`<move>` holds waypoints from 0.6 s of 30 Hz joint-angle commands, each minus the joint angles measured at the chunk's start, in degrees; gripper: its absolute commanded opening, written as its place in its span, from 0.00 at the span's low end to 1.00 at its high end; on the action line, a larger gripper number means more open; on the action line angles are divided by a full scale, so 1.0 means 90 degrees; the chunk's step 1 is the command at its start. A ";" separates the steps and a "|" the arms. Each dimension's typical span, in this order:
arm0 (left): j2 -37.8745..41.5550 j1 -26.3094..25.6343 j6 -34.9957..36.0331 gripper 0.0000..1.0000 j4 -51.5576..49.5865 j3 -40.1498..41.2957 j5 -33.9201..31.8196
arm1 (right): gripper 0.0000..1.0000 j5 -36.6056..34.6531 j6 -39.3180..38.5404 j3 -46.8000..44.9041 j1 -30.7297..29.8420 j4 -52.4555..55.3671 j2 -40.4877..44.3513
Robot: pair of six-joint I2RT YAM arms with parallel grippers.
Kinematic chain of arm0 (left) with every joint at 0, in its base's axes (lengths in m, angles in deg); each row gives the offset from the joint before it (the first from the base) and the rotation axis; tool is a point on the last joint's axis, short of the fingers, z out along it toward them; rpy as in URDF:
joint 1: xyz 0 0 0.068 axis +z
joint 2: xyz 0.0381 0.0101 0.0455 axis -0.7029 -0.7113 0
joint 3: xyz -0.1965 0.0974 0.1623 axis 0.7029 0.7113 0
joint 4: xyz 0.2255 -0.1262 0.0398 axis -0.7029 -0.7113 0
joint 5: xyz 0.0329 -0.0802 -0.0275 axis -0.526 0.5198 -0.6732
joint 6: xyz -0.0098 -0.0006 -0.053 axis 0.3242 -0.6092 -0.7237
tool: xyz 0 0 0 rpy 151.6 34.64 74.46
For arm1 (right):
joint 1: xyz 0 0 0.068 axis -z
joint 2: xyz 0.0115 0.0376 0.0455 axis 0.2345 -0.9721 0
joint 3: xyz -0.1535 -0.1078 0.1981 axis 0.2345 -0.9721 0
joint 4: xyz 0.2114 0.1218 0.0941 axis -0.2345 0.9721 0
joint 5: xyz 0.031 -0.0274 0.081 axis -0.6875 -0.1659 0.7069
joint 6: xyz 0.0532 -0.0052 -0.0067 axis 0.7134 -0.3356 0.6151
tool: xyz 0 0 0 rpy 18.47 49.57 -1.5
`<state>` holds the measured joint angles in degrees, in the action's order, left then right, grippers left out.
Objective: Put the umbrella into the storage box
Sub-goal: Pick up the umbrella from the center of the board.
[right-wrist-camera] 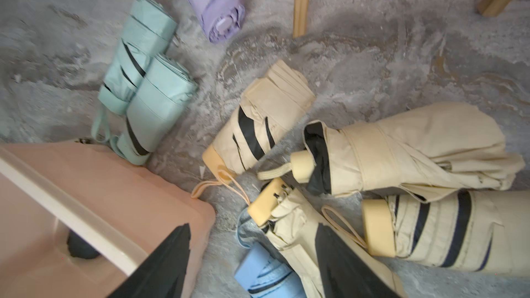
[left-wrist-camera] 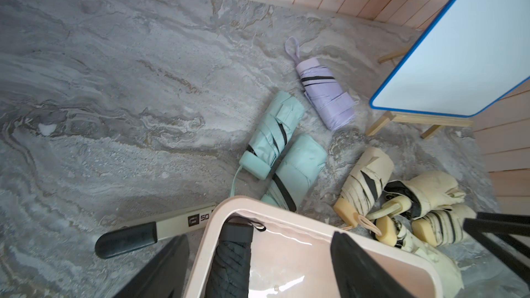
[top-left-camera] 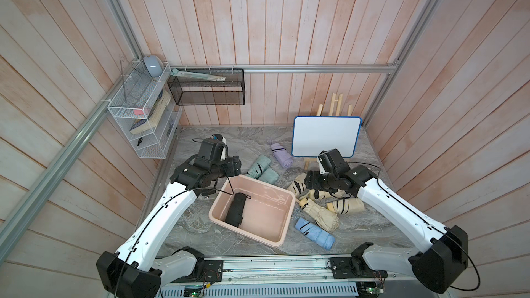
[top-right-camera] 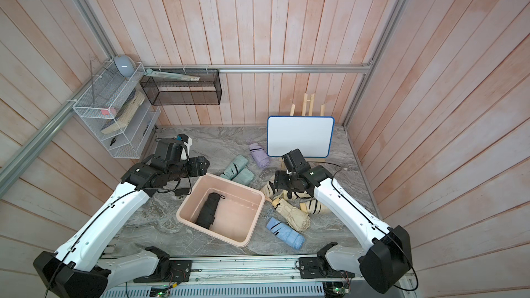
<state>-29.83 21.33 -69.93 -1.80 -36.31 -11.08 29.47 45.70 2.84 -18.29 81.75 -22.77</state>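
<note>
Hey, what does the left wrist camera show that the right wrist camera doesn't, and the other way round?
Only the left wrist view shows the whiteboard's white face and a black-tipped white bar lying beside the storage box. Only the right wrist view shows the blue umbrella. Both show the storage box, the two mint umbrellas, the purple umbrella and the beige umbrellas.

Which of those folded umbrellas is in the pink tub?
The black folded umbrella; it alone lies inside the pale pink plastic tub, and no other is black.
</note>
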 commanded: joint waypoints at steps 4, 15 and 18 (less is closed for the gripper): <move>0.0135 0.0082 -0.0111 0.83 0.0834 0.0277 0.0541 | 0.86 0.0486 -0.0134 -0.1038 -0.0020 -0.0011 0.0290; 0.0483 0.0334 -0.0688 0.84 0.1584 0.0760 0.0944 | 0.98 0.0408 -0.0583 -0.1733 -0.0025 -0.0610 0.0354; 0.0603 0.0423 -0.0732 0.84 0.1666 0.0827 0.1017 | 0.98 0.0381 -0.1006 -0.1426 0.0015 -0.0210 0.0009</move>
<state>-25.98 24.37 -75.37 9.83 -29.67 -3.80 33.10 41.26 -12.72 -18.27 77.44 -20.52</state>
